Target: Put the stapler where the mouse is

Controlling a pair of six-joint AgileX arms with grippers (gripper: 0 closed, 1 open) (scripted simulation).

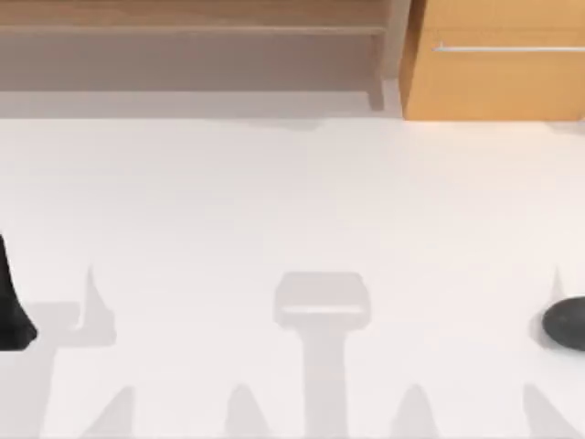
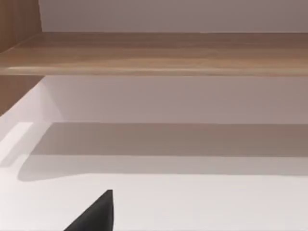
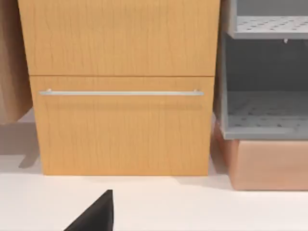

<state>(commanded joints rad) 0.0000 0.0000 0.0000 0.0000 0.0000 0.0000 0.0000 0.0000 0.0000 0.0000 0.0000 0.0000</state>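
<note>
Where the stapler lies I cannot tell, so its long axis and which arm is nearer to it stay open. Its target, the mouse (image 1: pixel 567 325), is a low, smooth, matte dark dome at the right edge of the white desk (image 1: pixel 292 201), which I judge puts it on my right arm's side. A tall black shape (image 1: pixel 11 311) stands well apart at the left edge, and I cannot tell whether either arm's grip is released or clenched.

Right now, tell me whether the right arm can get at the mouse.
Probably yes. The mouse lies at the table's right edge, on the right arm's side, with bare tabletop around it and nothing on top. How far off the arm stands I cannot tell.
</note>
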